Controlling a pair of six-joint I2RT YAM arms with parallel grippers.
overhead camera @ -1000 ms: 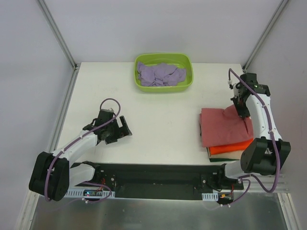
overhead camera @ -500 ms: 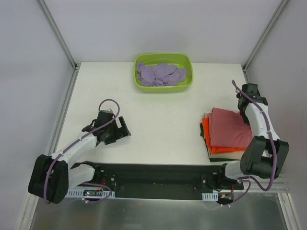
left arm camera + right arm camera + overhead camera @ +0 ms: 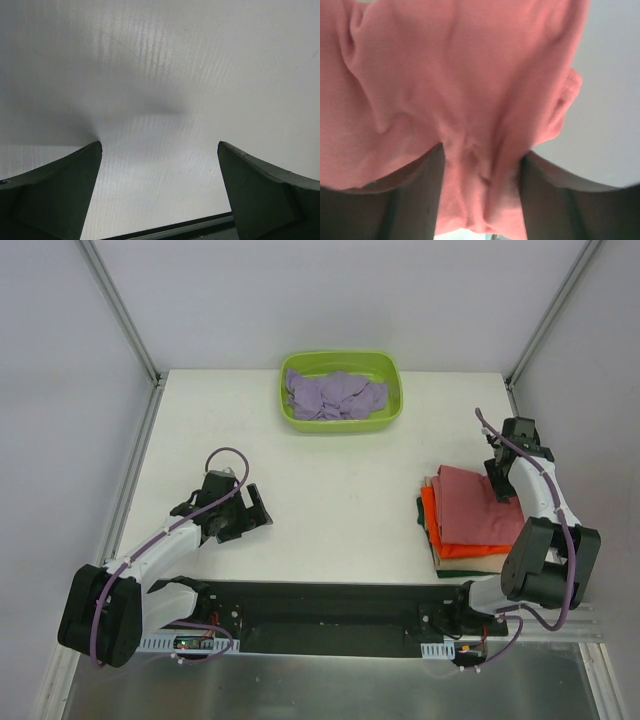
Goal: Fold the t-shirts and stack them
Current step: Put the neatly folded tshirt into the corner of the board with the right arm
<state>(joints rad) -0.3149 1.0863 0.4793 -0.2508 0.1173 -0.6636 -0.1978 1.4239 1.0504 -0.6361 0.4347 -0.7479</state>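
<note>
While the left gripper [image 3: 250, 510] sits low over the white table [image 3: 340, 490] with its jaws spread wide and nothing between them, the right gripper [image 3: 497, 485] is at the far right edge of the stack. The salmon-red t-shirt [image 3: 480, 510] lies folded on top of the pile, over the orange t-shirt [image 3: 432, 515] and the tan t-shirt [image 3: 462, 553]. The right wrist view shows a bunched fold of salmon cloth filling the gap between the fingers [image 3: 415, 200]; I can't tell if it is clamped or just loose there. The lavender t-shirts [image 3: 335, 395] are crumpled in the lime-green tub [image 3: 340, 356] at the far edge.
</note>
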